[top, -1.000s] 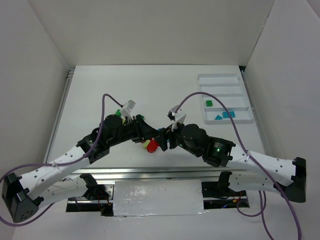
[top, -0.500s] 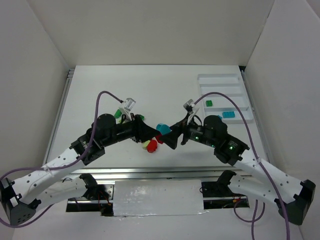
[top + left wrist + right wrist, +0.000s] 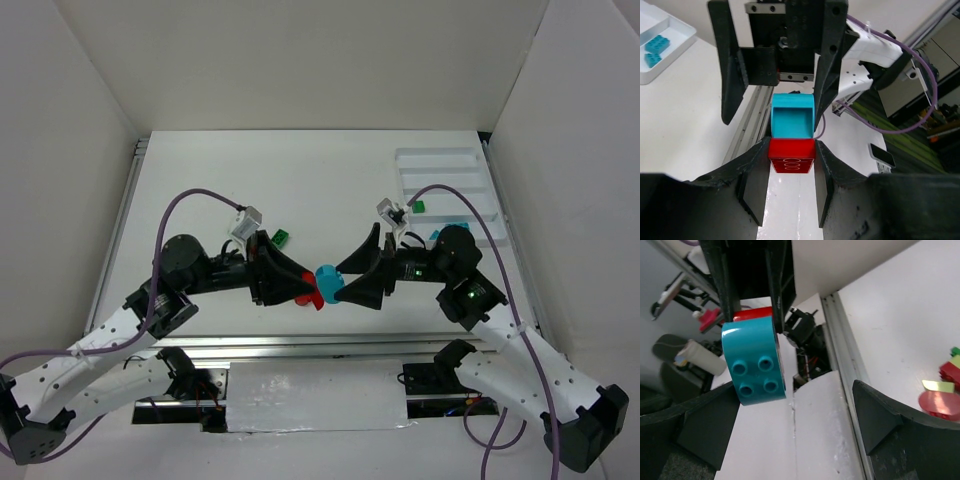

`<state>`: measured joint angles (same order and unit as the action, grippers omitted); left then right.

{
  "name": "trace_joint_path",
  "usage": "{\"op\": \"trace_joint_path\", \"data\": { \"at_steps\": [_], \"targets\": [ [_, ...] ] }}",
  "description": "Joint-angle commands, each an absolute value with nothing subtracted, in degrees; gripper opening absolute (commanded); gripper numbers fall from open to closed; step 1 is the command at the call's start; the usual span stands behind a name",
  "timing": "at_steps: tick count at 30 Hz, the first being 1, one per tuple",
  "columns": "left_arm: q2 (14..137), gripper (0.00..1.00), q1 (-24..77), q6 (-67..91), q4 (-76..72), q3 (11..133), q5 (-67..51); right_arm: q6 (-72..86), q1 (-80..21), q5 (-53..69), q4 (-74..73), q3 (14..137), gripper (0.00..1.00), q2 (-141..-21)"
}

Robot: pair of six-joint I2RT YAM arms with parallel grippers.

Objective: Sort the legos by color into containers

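Note:
My left gripper (image 3: 790, 172) is shut on a red lego (image 3: 790, 156), held above the table. A cyan-blue lego (image 3: 792, 116) is stuck onto the red one's far end. In the top view the two arms face each other, left gripper (image 3: 306, 287) against right gripper (image 3: 339, 282), with the cyan-blue lego (image 3: 327, 282) between them. My right gripper (image 3: 790, 415) is open, its jaws wide on either side of the cyan-blue lego (image 3: 756, 364), whose studs face its camera. The white tray of containers (image 3: 440, 153) lies at the back right and holds a green lego (image 3: 418, 206) and cyan-blue ones (image 3: 655, 43).
Loose legos lie on the table below the grippers: a red rounded one (image 3: 939, 405), a pale yellow-green one (image 3: 938, 386) and another red one (image 3: 951, 373). A dark green lego (image 3: 281, 237) lies behind the left gripper. The metal rail (image 3: 300, 345) runs along the table's near edge.
The left gripper has lifted the joined red and cyan-blue legos higher and turned level. The right gripper has opened wide, drawn back to the right, and now faces the cyan-blue lego.

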<state>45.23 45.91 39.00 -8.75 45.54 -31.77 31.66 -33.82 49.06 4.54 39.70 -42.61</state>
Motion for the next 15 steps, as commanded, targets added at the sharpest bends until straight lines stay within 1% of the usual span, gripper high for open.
{"op": "trace_joint_path", "data": {
  "at_steps": [1, 5, 7, 8, 9, 10, 11, 12, 13, 14, 15],
  "targets": [
    [44.9, 0.0, 45.7, 37.4, -14.6, 46.2, -36.8, 38.0, -33.5, 56.2, 15.8, 38.8, 0.98, -43.8],
    [46.5, 0.0, 45.7, 36.8, -13.1, 46.7, -36.4, 43.8, -33.6, 58.5, 24.1, 37.9, 0.96, -45.3],
    [47.0, 0.0, 45.7, 36.7, -12.4, 46.8, -35.5, 44.0, -33.7, 58.9, 24.6, 38.6, 0.94, -46.0],
    [47.4, 0.0, 45.7, 36.7, -12.0, 46.9, -34.9, 44.0, -33.7, 59.0, 24.8, 38.8, 0.88, -46.2],
    [47.7, 0.0, 45.7, 36.4, -11.6, 47.0, -34.4, 44.3, -33.8, 59.1, 24.9, 38.8, 0.83, -47.0],
    [48.0, 0.0, 45.7, 36.4, -10.8, 47.1, -33.1, 44.4, -34.0, 59.1, 25.0, 38.9, 0.7, -47.5],
    [48.2, 0.0, 45.7, 36.3, -10.5, 47.3, -32.4, 44.5, -34.4, 59.3, 25.6, 38.9, 0.65, -47.8],
    [48.4, 0.0, 45.6, 36.1, -10.4, 47.5, -32.3, 44.7, -34.5, 59.7, 26.4, 38.8, 0.56, -48.5],
    [48.6, 0.0, 45.6, 36.0, -10.2, 47.8, -32.0, 45.0, -34.4, 59.9, 27.2, 38.1, 0.24, -49.0],
    [48.8, 0.0, 45.7, 35.9, -9.4, 48.1, -31.2, 45.0, -34.5, 59.6, 27.8, 37.8, 0.07, -49.4],
    [48.8, 0.0, 45.6, 35.7, -9.1, 48.6, -30.8, 44.3, -34.5, 59.1, 26.7, 37.8, 0.0, -49.7]
  ]
}}
